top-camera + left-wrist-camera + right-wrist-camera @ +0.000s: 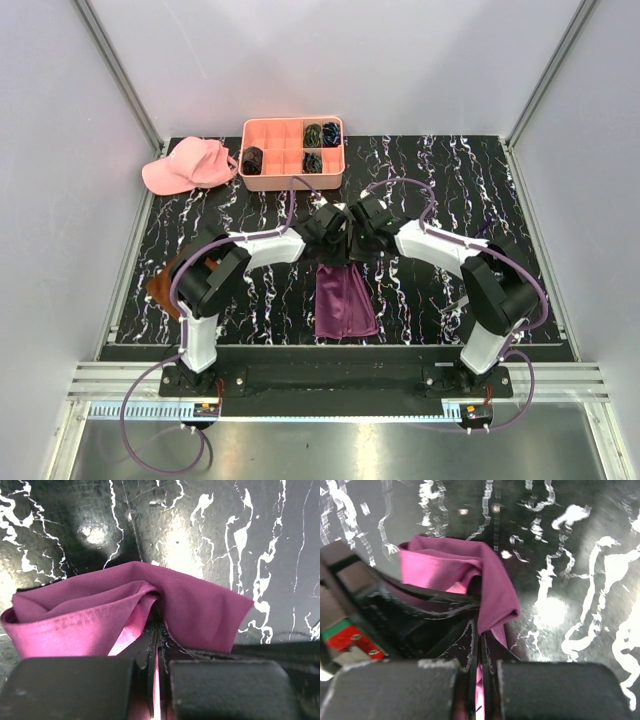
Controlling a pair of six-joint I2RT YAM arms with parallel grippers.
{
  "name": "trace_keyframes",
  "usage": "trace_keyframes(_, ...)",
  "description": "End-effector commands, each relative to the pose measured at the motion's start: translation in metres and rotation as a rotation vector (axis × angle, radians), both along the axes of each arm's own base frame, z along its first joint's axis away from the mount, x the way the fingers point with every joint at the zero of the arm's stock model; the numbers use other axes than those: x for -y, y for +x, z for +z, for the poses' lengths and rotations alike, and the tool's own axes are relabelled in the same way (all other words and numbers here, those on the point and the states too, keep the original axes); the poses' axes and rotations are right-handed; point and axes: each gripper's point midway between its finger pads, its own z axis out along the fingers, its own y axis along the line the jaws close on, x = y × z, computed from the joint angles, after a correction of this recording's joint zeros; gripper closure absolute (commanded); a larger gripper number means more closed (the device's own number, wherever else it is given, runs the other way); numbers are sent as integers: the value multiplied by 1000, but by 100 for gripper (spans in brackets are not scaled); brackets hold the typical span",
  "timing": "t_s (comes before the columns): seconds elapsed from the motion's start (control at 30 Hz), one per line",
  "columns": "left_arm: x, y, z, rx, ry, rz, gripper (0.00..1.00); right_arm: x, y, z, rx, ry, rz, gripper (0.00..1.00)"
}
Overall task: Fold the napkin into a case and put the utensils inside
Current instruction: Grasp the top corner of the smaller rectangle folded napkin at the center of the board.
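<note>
Top view, writing: small tags [207, 407] at the arm bases, too small to read.
Top view, napkin [345, 300]: folded into a long strip at mid-table, long axis running far to near. Far end raised to the grippers, near end slightly flared and lying on the table [440, 200].
Top view, left gripper [328, 235]: closed at the strip's far end, just beside the right gripper [360, 232], which is closed as well.
Top view, seen only here: salmon tray [292, 183] at the far edge with dark coiled bundles [313, 133] in some compartments; pink cap [188, 165] to its left; brown cloth [160, 287] under the left arm.

Left wrist, left gripper [157, 625]: jaws pressed together, pinching the napkin [100, 610].
Left wrist, seen only here: cloth bunched in soft folds above the jaws, a glossy pink strip between them.

Right wrist, right gripper [480, 630]: clamped on a fold of the napkin [445, 565].
Right wrist, seen only here: doubled edge hanging rightward past the jaws; red and green patch at the left, with no writing that can be read.
</note>
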Motion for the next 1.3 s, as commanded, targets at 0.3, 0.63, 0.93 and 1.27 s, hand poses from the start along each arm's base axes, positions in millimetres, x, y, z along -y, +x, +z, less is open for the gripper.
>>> trace_keyframes(0.3,3,-8,31,-32,-92,28,100,18,11,8,28,-193,-263,100)
trace_keyframes(0.63,-37,-17,72,12,-166,95,90,19,11,13,36,-201,-263,100)
trace_keyframes(0.93,-63,-26,29,-28,-96,110,96,10,6,5,-4,-255,-279,100)
trace_keyframes(1.27,-57,-29,17,-41,-128,93,99,-5,3,6,-23,-348,-361,100)
